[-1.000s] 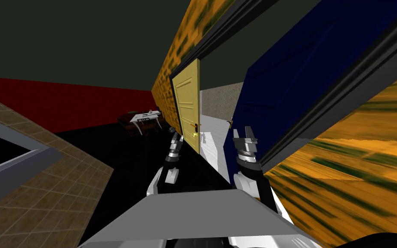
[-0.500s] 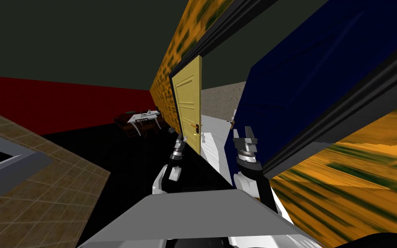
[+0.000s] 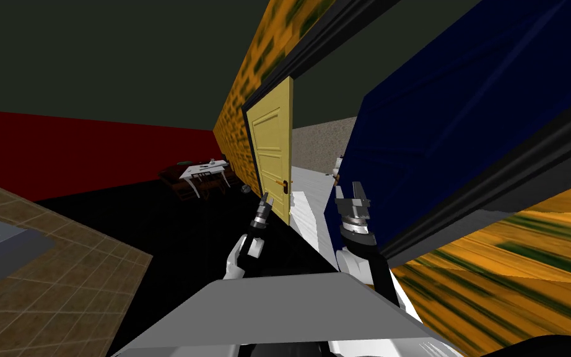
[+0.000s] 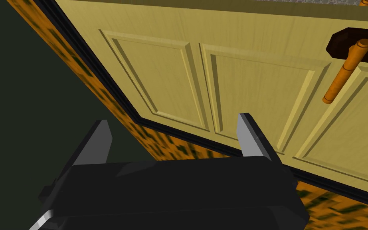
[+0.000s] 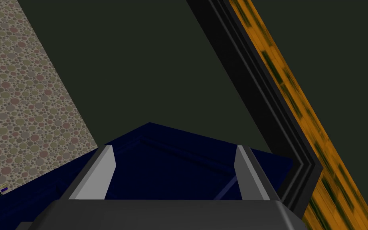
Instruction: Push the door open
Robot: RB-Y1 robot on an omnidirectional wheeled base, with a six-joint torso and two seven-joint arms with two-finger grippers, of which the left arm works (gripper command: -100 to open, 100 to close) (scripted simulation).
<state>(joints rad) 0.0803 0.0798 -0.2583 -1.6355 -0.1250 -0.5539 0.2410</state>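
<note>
Orange wall [image 3: 236,111] had two doors, both ajar. Yellow door [image 4: 255,80] looked like the target: partly open, I'd guess, more pushing left. Left gripper [image 4: 171,119] sat just short of it, fingers spread. Handles on both doors. Right gripper [image 3: 352,189] was spread too, beside the blue door [image 3: 439,124].

Flat, even lighting. The yellow door [image 3: 272,149] and the white floor strip [image 3: 306,214] beside it read brightest, the blue door [image 3: 439,118] dark, the near floor [image 3: 179,242] almost black. Soft shading models the door panels in the left wrist view. Toward the head view's right corner the orange wall [image 3: 526,273] pattern stretches into streaks, and the whole view is wide-angled.
</note>
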